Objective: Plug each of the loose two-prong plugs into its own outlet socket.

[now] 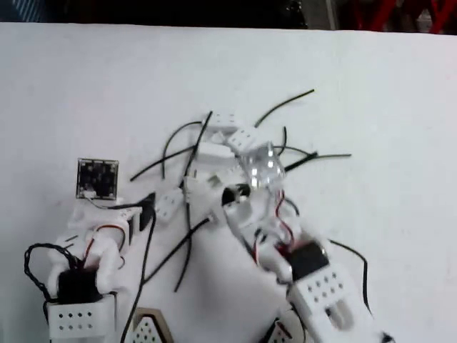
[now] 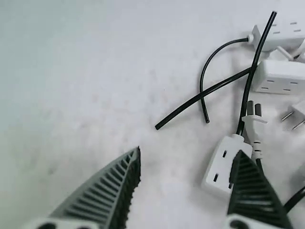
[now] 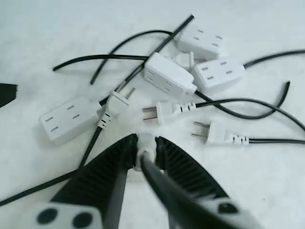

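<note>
We take one white rectangular plastic outlet block (image 3: pixel 69 119) as our marker. Just beside it, the right gripper (image 3: pixel 144 140) has its ribbed black fingers pinching a white two-prong plug (image 3: pixel 146 152) on a black cord. Its prongs are hidden from us, so we might meet the slots crooked. The block lies loose, and a push would likely slide it unless it is braced. The left gripper (image 2: pixel 188 152) sits on the block's other side, fingers spread wide. Beyond the block, the black cords (image 3: pixel 119 57) cross one another and could drag the other loose white plugs (image 3: pixel 162 113). We can read no brand, label or writing; the small black square card (image 1: pixel 98 177) farther from the block shows nothing legible.
</note>
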